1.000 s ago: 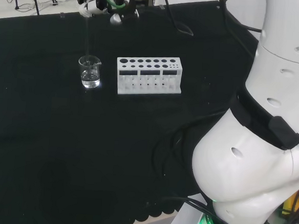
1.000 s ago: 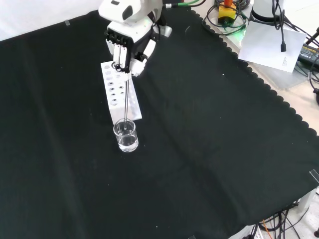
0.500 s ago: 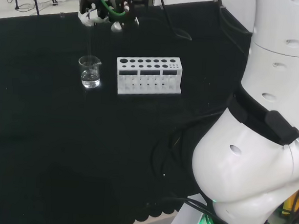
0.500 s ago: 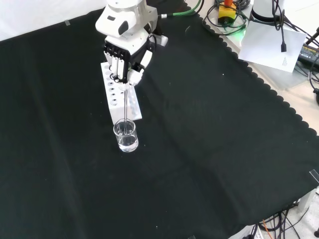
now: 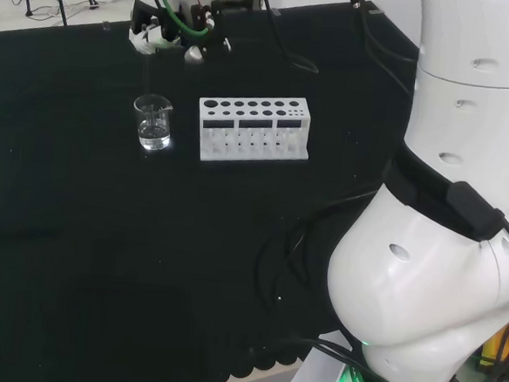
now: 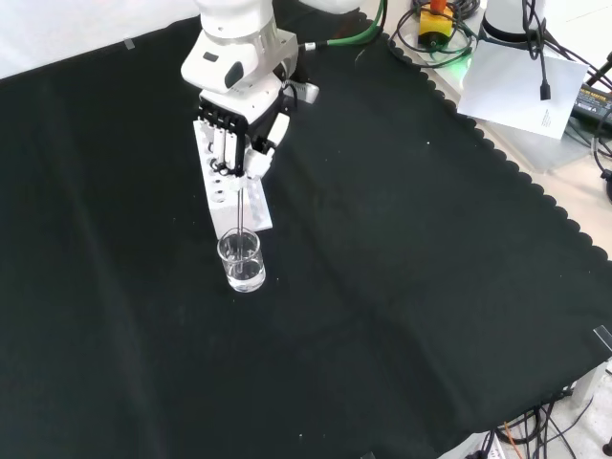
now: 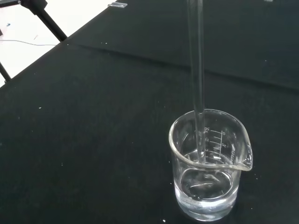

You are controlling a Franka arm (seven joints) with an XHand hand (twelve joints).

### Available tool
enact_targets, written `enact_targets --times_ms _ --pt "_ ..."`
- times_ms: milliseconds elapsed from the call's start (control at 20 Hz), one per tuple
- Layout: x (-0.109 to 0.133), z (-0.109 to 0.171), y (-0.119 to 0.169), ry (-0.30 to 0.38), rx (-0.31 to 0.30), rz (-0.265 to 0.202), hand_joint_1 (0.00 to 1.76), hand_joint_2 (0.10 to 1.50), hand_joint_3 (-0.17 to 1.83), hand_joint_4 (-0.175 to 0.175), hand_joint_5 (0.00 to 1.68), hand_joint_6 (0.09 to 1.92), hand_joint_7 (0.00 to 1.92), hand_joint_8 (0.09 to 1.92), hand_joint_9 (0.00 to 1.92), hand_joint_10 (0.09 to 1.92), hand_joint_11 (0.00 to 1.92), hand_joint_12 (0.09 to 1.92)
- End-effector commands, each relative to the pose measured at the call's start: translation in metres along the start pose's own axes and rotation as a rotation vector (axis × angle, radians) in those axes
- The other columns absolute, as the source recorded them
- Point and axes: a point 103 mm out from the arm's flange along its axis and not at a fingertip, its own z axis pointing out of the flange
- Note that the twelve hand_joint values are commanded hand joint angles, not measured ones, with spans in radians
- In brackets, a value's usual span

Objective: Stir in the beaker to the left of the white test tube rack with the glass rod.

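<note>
Front view: the table [image 6: 430,287], draped in black cloth, is seen with the white test tube rack [image 6: 251,206] lying lengthwise away from the camera. Above the rack's near part the hand [image 6: 237,115] is held, its fingers [image 6: 222,151] curled and pinching the top of the glass rod [image 6: 239,206]. The rod stands nearly upright, its lower end inside the beaker [image 6: 241,261], which stands just in front of the rack's near end. In the wrist view clear liquid is shown in the beaker, with the rod's tip dipped in it beside the printed scale.
</note>
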Motion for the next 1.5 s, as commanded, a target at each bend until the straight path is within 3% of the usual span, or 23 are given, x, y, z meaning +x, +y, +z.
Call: enact_targets --times_ms 50,400,650,1000,1500 --pt "0.000 0.007 0.012 0.002 0.006 -0.009 1.30 1.13 -0.17 -0.175 1.30 0.16 1.07 1.20 1.63 0.94 1.65 0.73" --pt "-0.022 0.011 0.008 0.010 0.009 0.025 1.30 1.13 -0.17 -0.175 1.30 0.15 1.07 1.20 1.63 0.94 1.65 0.73" --pt "-0.034 0.008 -0.015 0.007 0.015 0.067 1.30 1.13 -0.17 -0.175 1.30 0.15 1.07 1.20 1.63 0.94 1.65 0.73" --pt "-0.008 0.004 -0.028 -0.005 0.019 0.057 1.30 1.13 -0.17 -0.175 1.31 0.15 1.07 1.20 1.63 0.94 1.65 0.74" --pt "0.015 0.013 -0.008 -0.007 0.032 0.019 1.30 1.13 -0.17 -0.175 1.31 0.14 1.07 1.20 1.63 0.94 1.65 0.74"
